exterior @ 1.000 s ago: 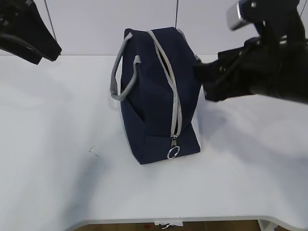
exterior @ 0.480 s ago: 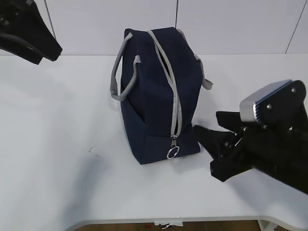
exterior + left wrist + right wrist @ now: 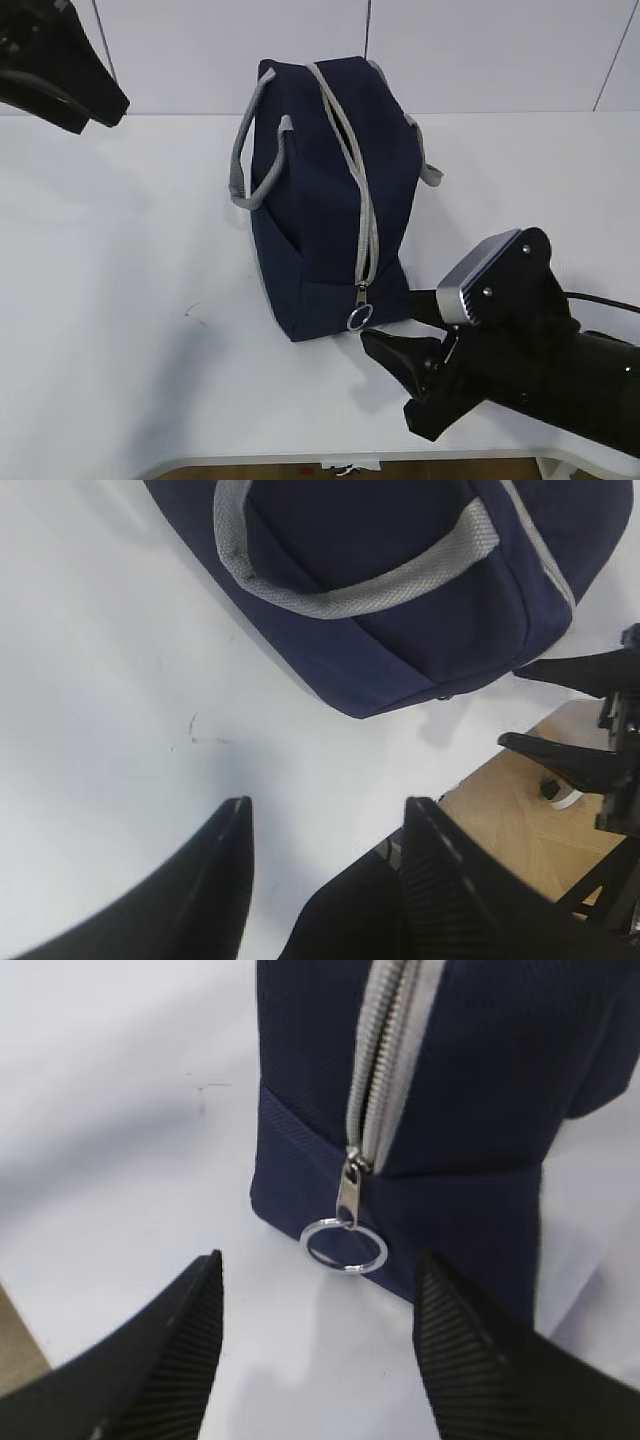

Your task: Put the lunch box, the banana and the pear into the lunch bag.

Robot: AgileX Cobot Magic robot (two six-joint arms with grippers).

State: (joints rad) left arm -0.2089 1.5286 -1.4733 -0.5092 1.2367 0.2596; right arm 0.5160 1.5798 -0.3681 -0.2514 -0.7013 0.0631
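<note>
The navy lunch bag point(image 3: 320, 190) stands mid-table with its grey zipper point(image 3: 365, 215) open and the ring pull point(image 3: 360, 318) hanging at the near end. My right gripper point(image 3: 397, 325) is open and low over the table, just in front of the ring pull point(image 3: 343, 1244). The ring lies a little beyond the gap between the fingers point(image 3: 320, 1265) and nothing is held. My left gripper point(image 3: 95, 100) hovers high at the far left, open and empty point(image 3: 330, 810), looking down on the bag's handle point(image 3: 380, 585). The lunch box, banana and pear are out of view.
A small dark mark point(image 3: 190, 310) sits on the white table point(image 3: 130, 300) left of the bag. The table's front edge point(image 3: 300, 458) is close under the right arm, with wooden floor point(image 3: 520, 825) beyond it. A white wall stands behind.
My right arm has come down from beside the bag's upper right side to table height in front of the zipper ring. The left arm and the bag have not moved.
</note>
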